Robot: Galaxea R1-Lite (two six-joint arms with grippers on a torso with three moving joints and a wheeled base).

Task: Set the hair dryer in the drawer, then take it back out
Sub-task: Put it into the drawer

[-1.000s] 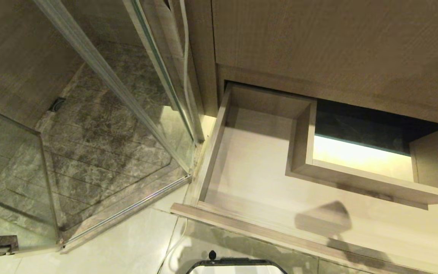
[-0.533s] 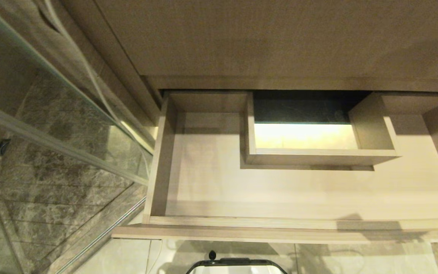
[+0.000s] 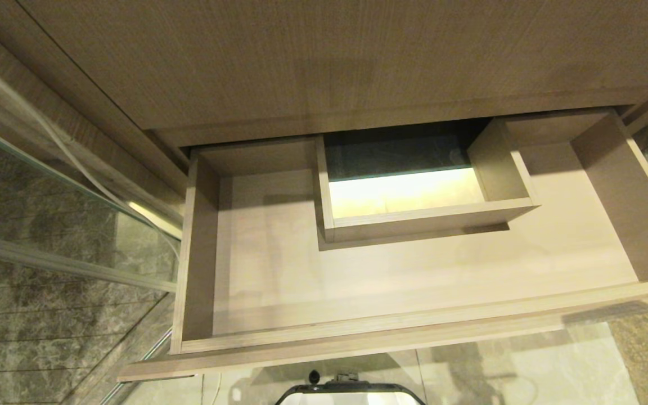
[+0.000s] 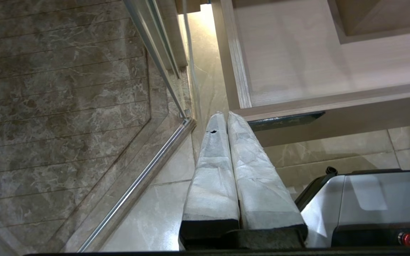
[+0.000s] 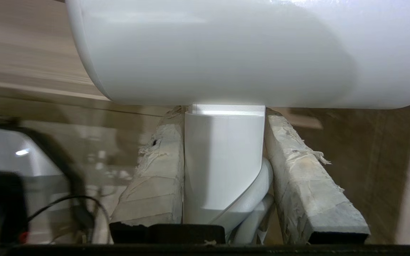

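The light wood-grain drawer (image 3: 200, 253) stands pulled open below me in the head view, its floor bare, with a boxed square cutout (image 3: 414, 216) at the back. The white hair dryer (image 5: 226, 49) fills the right wrist view, barrel across and handle toward the camera. My right gripper (image 5: 224, 113) is shut on its handle, one taped finger (image 5: 155, 170) on each side. Neither arm shows in the head view. My left gripper (image 4: 222, 115) hangs shut and empty beside the drawer's front corner (image 4: 240, 106), where a long dark handle strip sits.
A glass shower partition (image 3: 65, 264) with a metal rail and dark marble floor stands to the left of the drawer. A tall wood-grain panel (image 3: 324, 56) rises behind it. My own base edge (image 3: 349, 391) shows low on the pale floor tiles.
The whole head view has swung to the right: the drawer now sits centred with its right wall in view, and the shower glass has slid off to the left. Nothing in the drawer has changed.
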